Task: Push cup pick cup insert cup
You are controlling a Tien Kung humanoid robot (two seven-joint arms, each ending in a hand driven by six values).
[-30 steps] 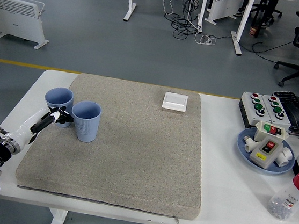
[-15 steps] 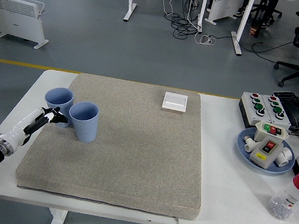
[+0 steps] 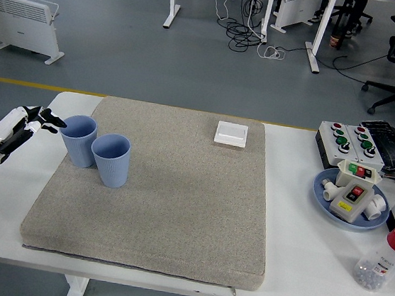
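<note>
Two blue ribbed cups stand upright on the beige mat (image 3: 177,203), close together at its left side. One cup (image 3: 78,140) is farther back and left, the other cup (image 3: 110,159) is nearer and to its right, almost touching. My left hand (image 3: 35,121) is at the table's left edge, just left of the rear cup, fingers stretched out and holding nothing. Its fingertips (image 3: 56,122) point toward that cup's rim with a small gap. The right arm is out of view.
A white square switch box (image 3: 231,134) lies at the mat's far edge. On the right are a button box (image 3: 348,140), a blue plate (image 3: 326,200) with parts, and a red-capped bottle (image 3: 384,261).
My left hand has drawn back to the left and up, away from the nearer cup, and now sits beside the rear cup. The nearer cup shifted slightly left.
</note>
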